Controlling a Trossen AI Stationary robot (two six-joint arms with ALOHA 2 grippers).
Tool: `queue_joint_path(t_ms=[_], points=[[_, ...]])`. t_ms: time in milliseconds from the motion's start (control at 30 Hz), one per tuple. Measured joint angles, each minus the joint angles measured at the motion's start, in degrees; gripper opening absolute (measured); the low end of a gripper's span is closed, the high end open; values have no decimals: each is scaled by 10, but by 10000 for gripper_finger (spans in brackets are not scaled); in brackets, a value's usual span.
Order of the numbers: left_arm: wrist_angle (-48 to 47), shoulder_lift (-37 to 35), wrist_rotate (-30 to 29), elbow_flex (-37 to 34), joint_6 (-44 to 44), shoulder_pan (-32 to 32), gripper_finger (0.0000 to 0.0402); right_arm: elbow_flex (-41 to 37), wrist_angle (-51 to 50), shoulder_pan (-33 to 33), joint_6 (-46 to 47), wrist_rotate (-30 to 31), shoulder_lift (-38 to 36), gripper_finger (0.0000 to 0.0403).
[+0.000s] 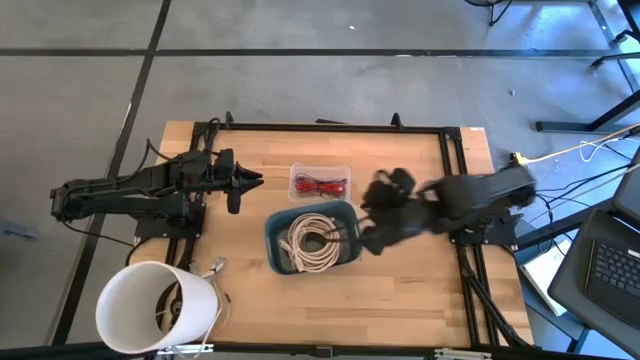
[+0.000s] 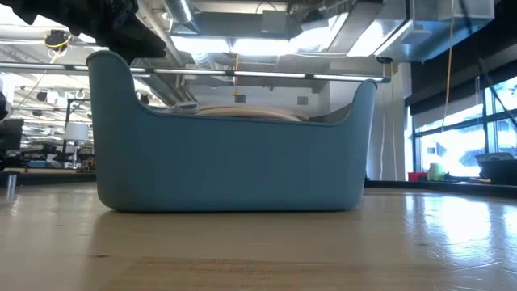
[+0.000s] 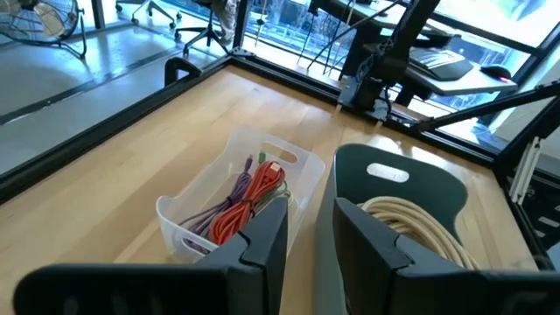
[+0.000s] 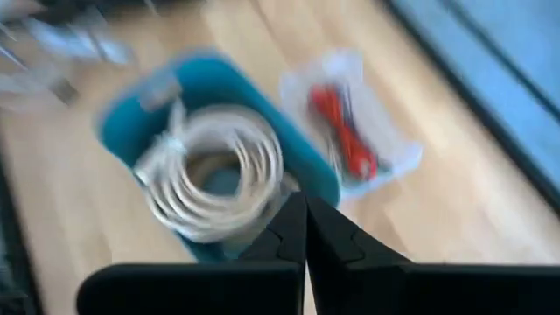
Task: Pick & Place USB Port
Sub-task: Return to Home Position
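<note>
A blue bin (image 1: pixel 312 240) (image 2: pixel 234 153) (image 4: pixel 210 140) stands mid-table and holds a coil of white cable (image 1: pixel 318 242) (image 3: pixel 411 219) (image 4: pixel 214 171). Just beyond it, toward the far edge, a clear tray (image 1: pixel 320 183) (image 3: pixel 232 206) (image 4: pixel 350 122) holds red and purple cables (image 3: pixel 249 197). My right gripper (image 1: pixel 370 238) (image 4: pixel 306 219) is shut and hovers at the bin's right rim; nothing shows between its fingers. My left gripper (image 1: pixel 248 180) (image 3: pixel 302 245) is open, left of the clear tray and pointing toward it, above the table.
A white bucket (image 1: pixel 155 305) lies at the near left corner with its mouth toward the table, and a small pale connector (image 1: pixel 215 267) rests on the wood beside it. Black frame rails (image 1: pixel 320 127) run along the table's edges. Bare wood lies near of the bin.
</note>
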Motion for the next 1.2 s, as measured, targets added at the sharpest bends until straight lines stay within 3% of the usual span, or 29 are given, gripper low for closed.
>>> queue_joint_path(t_ms=[133,300,567,733,933,1200], points=[[-1,1,0,0,0,0,86,0,40,48,-4,57,-53,0],[-1,1,0,0,0,0,86,0,59,71,-8,75,-70,0],[-1,1,0,0,0,0,86,-1,68,75,-83,28,-70,0],[-1,1,0,0,0,0,86,-1,134,69,-150,-20,-70,0],[-1,1,0,0,0,0,86,-1,187,2,-295,-89,-70,0],[-1,1,0,0,0,0,86,-55,191,-127,-350,-218,-69,0]])
